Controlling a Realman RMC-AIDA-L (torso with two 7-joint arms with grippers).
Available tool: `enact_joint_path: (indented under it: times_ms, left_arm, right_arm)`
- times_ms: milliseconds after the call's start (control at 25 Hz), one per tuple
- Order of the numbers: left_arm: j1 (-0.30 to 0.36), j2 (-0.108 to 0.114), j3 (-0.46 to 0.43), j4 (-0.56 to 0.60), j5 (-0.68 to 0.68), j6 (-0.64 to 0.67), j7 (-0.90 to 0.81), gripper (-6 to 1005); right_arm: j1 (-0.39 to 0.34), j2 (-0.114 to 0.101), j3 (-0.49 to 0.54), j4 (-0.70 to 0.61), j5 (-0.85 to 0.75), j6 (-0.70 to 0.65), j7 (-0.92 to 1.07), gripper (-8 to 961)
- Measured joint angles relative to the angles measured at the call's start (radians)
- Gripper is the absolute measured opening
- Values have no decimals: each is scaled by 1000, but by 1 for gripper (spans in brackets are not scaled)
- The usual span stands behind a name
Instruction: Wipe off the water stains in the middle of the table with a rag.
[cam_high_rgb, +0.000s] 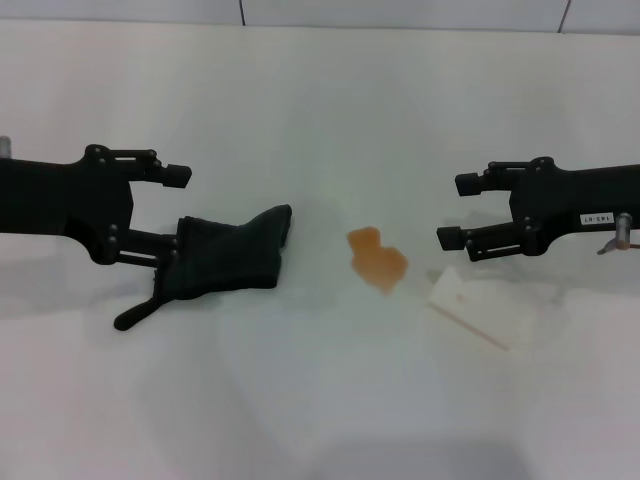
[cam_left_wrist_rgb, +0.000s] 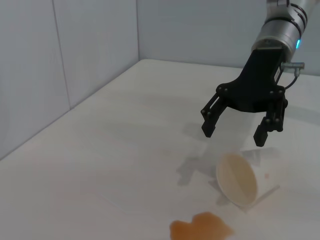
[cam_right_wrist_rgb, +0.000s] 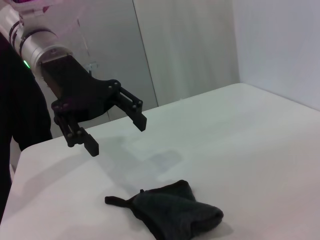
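Note:
The orange-brown water stains (cam_high_rgb: 375, 260) lie in the middle of the white table (cam_high_rgb: 320, 400); they also show in the left wrist view (cam_left_wrist_rgb: 200, 227). The dark rag (cam_high_rgb: 232, 256) lies crumpled on the table to the left of the stains, also in the right wrist view (cam_right_wrist_rgb: 172, 212). My left gripper (cam_high_rgb: 178, 210) is open and empty, hovering above the rag's left end, seen clear of it in the right wrist view (cam_right_wrist_rgb: 117, 135). My right gripper (cam_high_rgb: 455, 210) is open and empty, right of the stains, above the table (cam_left_wrist_rgb: 233, 136).
A pale paper cup (cam_high_rgb: 470, 300) lies on its side just right of the stains, below my right gripper, its mouth showing in the left wrist view (cam_left_wrist_rgb: 237, 180). Pale wall panels (cam_left_wrist_rgb: 65, 50) stand behind the table's far edge.

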Motion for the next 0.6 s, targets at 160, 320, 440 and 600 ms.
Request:
enact_joint_path:
  times_ms: [160, 320, 440, 600]
  left_arm:
    - [-2, 0, 2, 0, 2, 0, 0, 832]
    - [-4, 0, 2, 0, 2, 0, 0, 833]
    - [-5, 0, 3, 0, 2, 0, 0, 832]
    - [-5, 1, 2, 0, 3, 0, 0, 832]
  right_arm:
    - [-2, 1, -1, 1, 0, 0, 0, 841]
    - [-6, 1, 0, 2, 2, 0, 1, 842]
    - [-9, 1, 3, 2, 5, 0, 2, 842]
    - [-11, 2, 7, 2, 8, 0, 2, 841]
